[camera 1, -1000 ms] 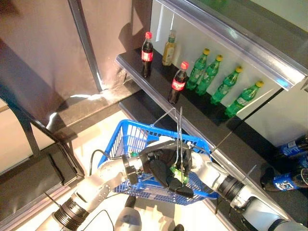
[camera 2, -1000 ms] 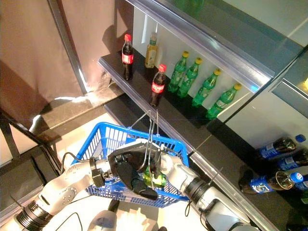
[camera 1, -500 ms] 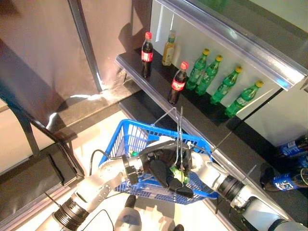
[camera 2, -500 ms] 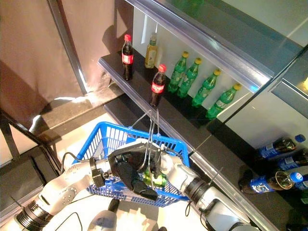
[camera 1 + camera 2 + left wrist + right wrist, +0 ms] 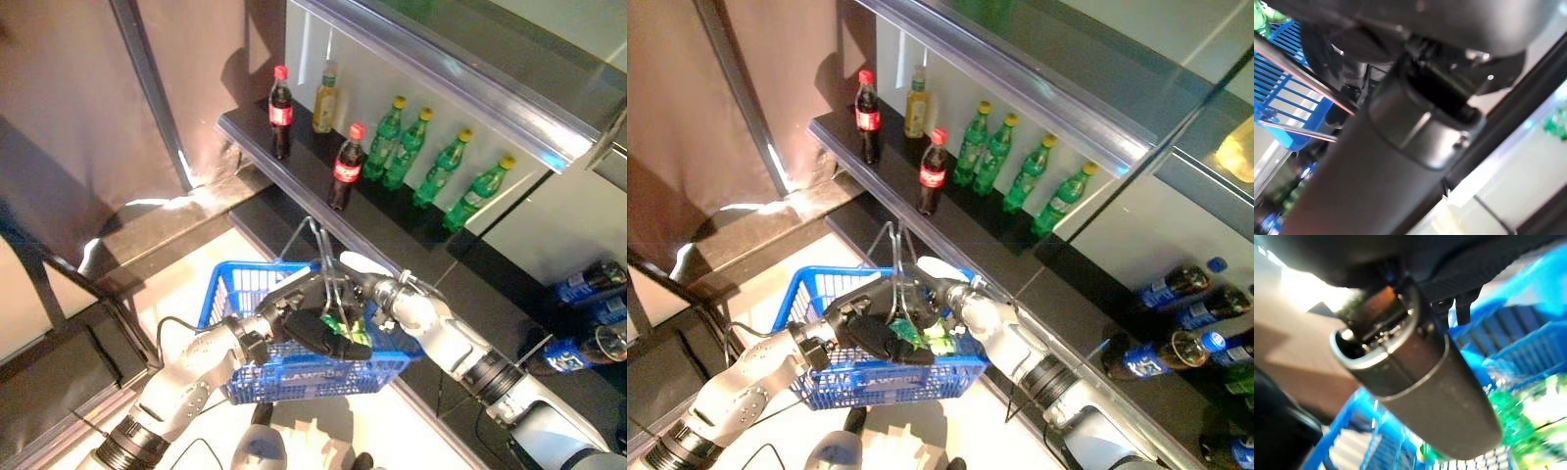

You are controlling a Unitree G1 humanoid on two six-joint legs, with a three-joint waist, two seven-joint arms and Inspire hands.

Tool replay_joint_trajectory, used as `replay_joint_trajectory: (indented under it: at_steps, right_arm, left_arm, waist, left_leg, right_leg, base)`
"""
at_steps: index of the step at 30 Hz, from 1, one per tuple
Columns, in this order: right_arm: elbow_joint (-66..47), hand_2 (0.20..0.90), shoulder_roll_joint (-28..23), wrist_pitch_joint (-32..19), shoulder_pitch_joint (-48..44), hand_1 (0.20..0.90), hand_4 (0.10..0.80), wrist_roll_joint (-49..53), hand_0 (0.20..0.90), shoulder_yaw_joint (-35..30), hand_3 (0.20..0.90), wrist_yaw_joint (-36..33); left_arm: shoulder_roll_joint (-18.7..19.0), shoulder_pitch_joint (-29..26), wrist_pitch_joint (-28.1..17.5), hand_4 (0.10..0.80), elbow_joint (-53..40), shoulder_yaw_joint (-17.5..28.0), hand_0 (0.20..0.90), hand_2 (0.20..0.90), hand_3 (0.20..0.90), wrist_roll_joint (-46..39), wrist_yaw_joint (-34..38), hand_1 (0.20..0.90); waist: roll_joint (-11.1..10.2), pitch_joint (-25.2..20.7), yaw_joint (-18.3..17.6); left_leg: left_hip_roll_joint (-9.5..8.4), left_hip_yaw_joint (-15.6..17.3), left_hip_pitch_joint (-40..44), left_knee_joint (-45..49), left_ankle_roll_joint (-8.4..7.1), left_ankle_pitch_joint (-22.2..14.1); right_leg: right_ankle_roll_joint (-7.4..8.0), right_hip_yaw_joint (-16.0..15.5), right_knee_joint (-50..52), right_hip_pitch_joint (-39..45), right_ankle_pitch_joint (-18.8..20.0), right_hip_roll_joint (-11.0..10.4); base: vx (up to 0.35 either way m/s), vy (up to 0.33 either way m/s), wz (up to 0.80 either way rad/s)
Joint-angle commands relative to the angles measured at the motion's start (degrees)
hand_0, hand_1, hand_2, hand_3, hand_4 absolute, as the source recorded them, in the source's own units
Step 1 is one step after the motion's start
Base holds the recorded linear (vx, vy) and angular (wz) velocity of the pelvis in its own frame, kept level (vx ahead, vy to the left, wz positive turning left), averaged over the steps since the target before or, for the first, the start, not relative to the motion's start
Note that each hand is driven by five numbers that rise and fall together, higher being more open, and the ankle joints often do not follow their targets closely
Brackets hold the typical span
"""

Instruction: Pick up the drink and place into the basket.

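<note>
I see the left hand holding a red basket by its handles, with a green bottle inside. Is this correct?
Not quite: the basket is blue, not red, as the left eye view shows. The left hand does hold it by its handles, with a green bottle inside.

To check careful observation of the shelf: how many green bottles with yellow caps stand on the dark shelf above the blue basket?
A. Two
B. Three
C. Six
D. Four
D: four green bottles with yellow caps stand in a row on the dark shelf, to the right of the two red-capped cola bottles and the pale yellow bottle.
</note>
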Motion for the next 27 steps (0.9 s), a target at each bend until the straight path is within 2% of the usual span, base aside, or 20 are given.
replay_joint_trajectory:
  at_steps: [1,16,21,25,27]
  right_arm:
    - [-3.1,0.900,-2.0,-1.8,-0.2,0.900,0.800,1.9,0.900,-1.8,0.900,-3.3]
    - [-10.5,0.900,-4.8,-4.0,8.1,0.900,0.800,8.7,0.900,-11.4,0.900,-7.5]
    - [-14.1,0.900,-4.3,-8.7,14.4,0.900,0.800,14.2,0.900,-16.3,0.900,-9.6]
    - [-15.5,0.900,-2.5,-14.4,20.1,0.900,0.800,18.8,0.900,-21.0,0.900,-11.9]
    - [-16.6,0.900,-0.1,-18.7,24.2,0.900,0.800,21.7,0.900,-25.4,0.900,-12.8]
  left_arm:
    - [-11.0,-10.7,-19.8,0.100,-11.8,7.1,0.300,0.300,0.200,-4.8,-0.9,0.300]
    - [-10.3,-8.6,-23.6,0.100,-8.9,10.5,0.300,0.300,0.200,1.3,8.8,0.300]
    - [-10.5,-6.2,-24.7,0.100,-7.4,12.6,0.300,0.300,0.200,2.5,11.1,0.300]
    - [-10.9,-3.4,-25.9,0.100,-5.3,14.6,0.300,0.300,0.200,3.2,12.0,0.300]
    - [-11.2,-1.1,-26.4,0.100,-3.3,17.0,0.300,0.300,0.200,3.1,12.5,0.300]
  waist:
    - [0.3,-10.8,-0.6]
    - [0.7,-10.6,-3.5]
    - [1.6,-10.7,-4.9]
    - [2.5,-10.9,-6.2]
    - [3.2,-11.2,-7.7]
  left_leg:
    - [0.80,3.9,5.2,0.5,2.04,-8.2]
    - [1.17,5.1,5.2,0.3,2.13,-8.4]
    - [1.07,5.5,5.0,0.2,2.26,-8.4]
    - [0.83,5.9,5.0,0.0,2.41,-8.4]
    - [0.74,6.4,5.0,0.0,2.47,-8.5]
  right_leg:
    - [-0.89,-1.3,0.5,-2.5,3.1,1.3]
    - [-0.70,0.7,0.3,-3.4,3.1,1.7]
    - [-0.58,1.6,0.2,-4.0,3.2,1.7]
    - [-0.45,2.4,0.1,-4.5,3.3,1.6]
    - [-0.32,3.3,0.1,-5.1,3.4,1.5]
  base:
    - [-0.023,-0.013,-0.04]
    - [-0.023,-0.004,-0.06]
    - [-0.033,0.024,-0.12]
    - [-0.017,0.039,-0.11]
    - [-0.024,0.069,-0.10]
